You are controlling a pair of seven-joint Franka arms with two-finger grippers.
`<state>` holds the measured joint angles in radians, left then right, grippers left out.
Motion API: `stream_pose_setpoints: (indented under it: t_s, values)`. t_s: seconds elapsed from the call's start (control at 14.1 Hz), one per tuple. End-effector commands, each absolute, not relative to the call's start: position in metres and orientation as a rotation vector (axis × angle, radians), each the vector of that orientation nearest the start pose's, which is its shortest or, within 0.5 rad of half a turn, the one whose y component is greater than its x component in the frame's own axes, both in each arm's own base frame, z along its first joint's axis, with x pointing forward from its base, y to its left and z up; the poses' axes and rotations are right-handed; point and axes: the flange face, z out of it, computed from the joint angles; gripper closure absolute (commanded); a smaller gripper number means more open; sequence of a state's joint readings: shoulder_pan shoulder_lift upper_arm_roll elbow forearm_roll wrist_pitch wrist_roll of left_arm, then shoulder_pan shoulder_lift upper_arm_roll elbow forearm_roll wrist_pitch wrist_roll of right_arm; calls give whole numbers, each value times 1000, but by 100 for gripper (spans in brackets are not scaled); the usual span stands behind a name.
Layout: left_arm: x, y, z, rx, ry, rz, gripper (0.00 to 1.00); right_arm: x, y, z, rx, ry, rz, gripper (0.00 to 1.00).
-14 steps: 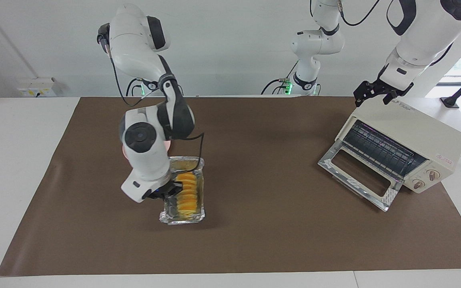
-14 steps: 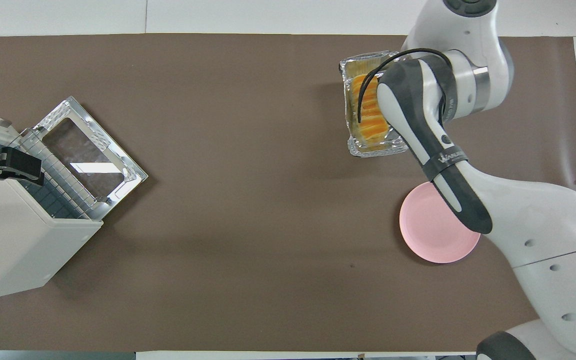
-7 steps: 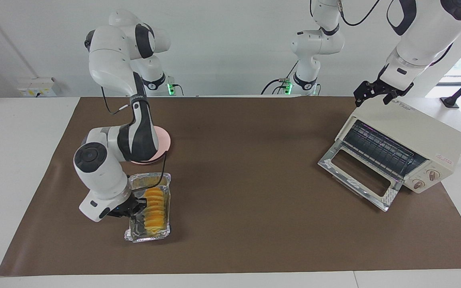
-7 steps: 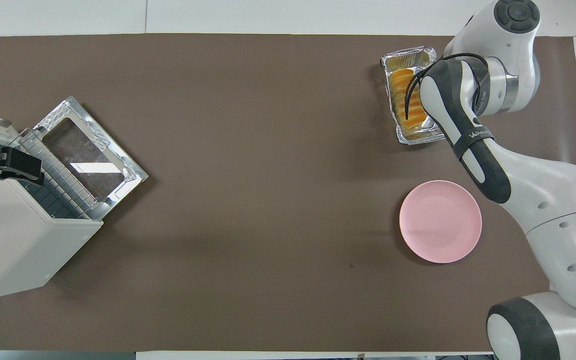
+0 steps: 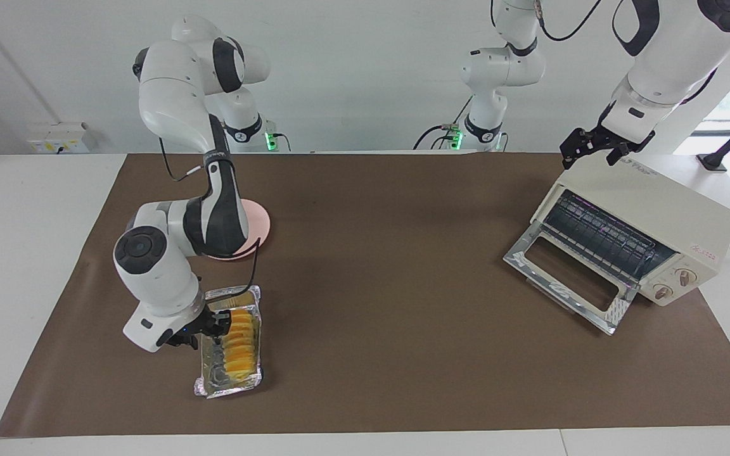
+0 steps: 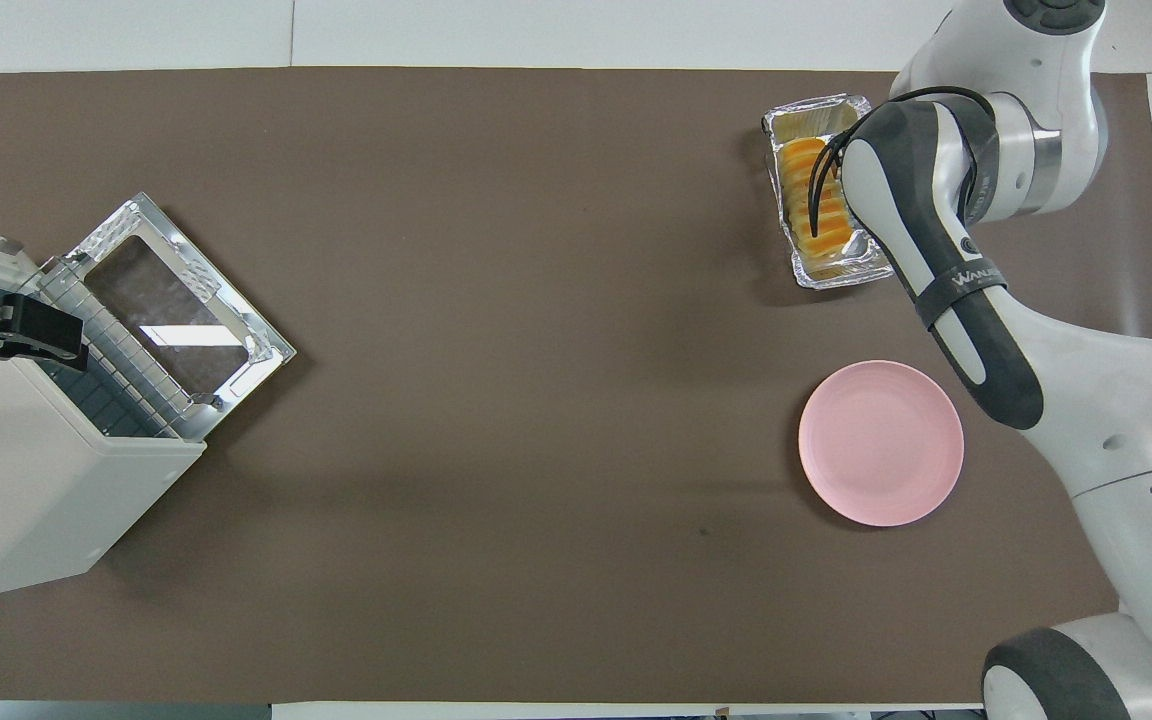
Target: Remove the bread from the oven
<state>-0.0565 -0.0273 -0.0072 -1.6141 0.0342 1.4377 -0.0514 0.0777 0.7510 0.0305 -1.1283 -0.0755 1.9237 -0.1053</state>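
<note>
The bread (image 5: pixel 240 342), a ridged golden-yellow loaf, lies in a crinkled silver foil tray (image 5: pixel 214 379) on the brown mat, farther from the robots than the pink plate (image 5: pixel 258 223). My right gripper (image 5: pixel 211 327) is opening at the tray's long rim, low over the mat. In the overhead view the right arm covers that gripper; the bread (image 6: pixel 804 190) and the tray (image 6: pixel 833 275) show beside the arm. The cream-white oven (image 5: pixel 663 218) stands at the left arm's end with its glass door (image 5: pixel 564 278) dropped open and its wire rack bare. My left gripper (image 5: pixel 588 152) is open, its fingers in the air above the oven.
The pink plate (image 6: pixel 881 442) lies bare between the tray and the right arm's base. The oven (image 6: pixel 21 490) and its open door (image 6: pixel 171 315) take up the left arm's end. A brown mat (image 5: pixel 390 304) covers the table.
My right gripper has carried the foil tray with the bread toward the right arm's end of the table and lowered it to the mat. The left arm has not moved.
</note>
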Motion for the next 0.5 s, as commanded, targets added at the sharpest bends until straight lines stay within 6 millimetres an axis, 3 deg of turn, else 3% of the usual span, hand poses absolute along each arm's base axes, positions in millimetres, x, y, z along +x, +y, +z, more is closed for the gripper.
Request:
stream_pose_setpoints:
  t_s: [0.0,0.28,0.43]
  values:
    - [523,-27,612,-3105,22,234,0,749,90,359,-3202,-328,-71,4]
    - [523,-27,612,-3105,22,234,0,733,90,323,-3197,-353,-121,5]
    - [523,-26,612,-3104,22,232,0,728,90,317,-3203,-373,-147,13]
